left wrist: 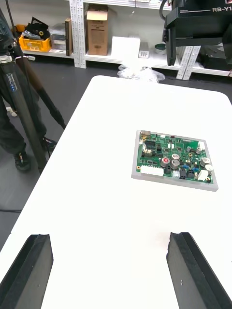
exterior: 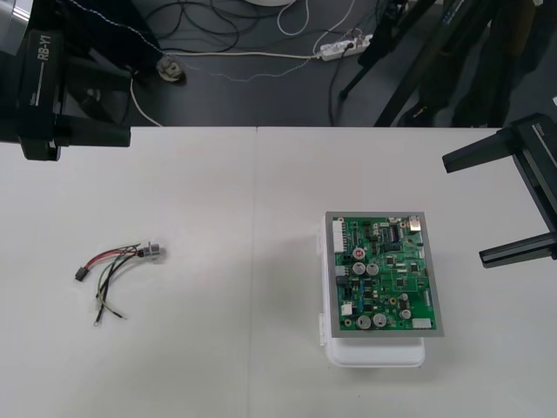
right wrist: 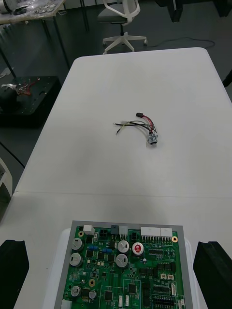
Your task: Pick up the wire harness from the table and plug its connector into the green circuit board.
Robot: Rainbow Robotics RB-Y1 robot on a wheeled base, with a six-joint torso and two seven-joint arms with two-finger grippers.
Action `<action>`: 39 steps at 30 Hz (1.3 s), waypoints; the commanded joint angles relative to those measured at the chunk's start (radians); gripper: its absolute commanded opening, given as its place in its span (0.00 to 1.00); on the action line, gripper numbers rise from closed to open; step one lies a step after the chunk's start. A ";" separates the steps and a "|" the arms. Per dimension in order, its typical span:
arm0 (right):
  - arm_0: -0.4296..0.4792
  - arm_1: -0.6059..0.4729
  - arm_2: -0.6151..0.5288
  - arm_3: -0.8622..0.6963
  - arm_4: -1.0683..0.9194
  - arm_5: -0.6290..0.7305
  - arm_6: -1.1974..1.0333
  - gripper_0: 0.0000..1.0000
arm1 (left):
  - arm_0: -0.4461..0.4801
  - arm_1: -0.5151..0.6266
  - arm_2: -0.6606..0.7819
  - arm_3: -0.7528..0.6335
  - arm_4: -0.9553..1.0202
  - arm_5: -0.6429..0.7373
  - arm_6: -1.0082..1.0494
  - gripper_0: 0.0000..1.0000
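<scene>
The wire harness [exterior: 117, 270] lies loose on the table's left half, its black plug [exterior: 80, 275] to the left and its round metal socket [exterior: 153, 252] to the right. The green circuit board [exterior: 383, 274] rests on its white base [exterior: 374, 353] right of centre, with nothing plugged in from the harness. My right gripper [exterior: 463, 209] hangs open at the right edge, beside the board. In the right wrist view, the board [right wrist: 125, 270] sits between its fingers [right wrist: 12, 270] and the harness [right wrist: 140, 128] lies beyond. My left arm [exterior: 39, 96] is moving at the far left; its gripper [left wrist: 108, 270] is open, facing the board [left wrist: 173, 161].
A seam [exterior: 256, 261] runs down the table between harness and board. Beyond the far edge [exterior: 261, 127] lies dark floor with cables and a power strip [exterior: 344, 48]. Bare table surrounds the harness.
</scene>
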State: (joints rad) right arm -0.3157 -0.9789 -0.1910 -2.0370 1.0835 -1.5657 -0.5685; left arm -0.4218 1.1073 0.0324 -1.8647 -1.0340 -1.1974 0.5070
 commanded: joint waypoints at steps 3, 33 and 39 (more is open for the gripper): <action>0.007 -0.038 -0.039 -0.006 -0.016 0.009 0.027 1.00 | 0.066 0.008 -0.005 0.009 -0.006 -0.041 -0.048 0.69; 0.007 -0.038 -0.039 -0.006 -0.016 0.009 0.027 1.00 | 0.072 -0.003 -0.012 0.015 -0.009 -0.034 -0.050 0.70; 0.067 0.051 -0.005 0.037 -0.073 0.004 0.027 1.00 | 0.064 0.003 -0.011 0.022 -0.012 -0.033 -0.064 0.70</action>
State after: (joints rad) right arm -0.2792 -0.9648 -0.1935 -2.0283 1.0751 -1.5654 -0.5685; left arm -0.3569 1.1031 0.0197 -1.8459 -1.0402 -1.2067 0.5068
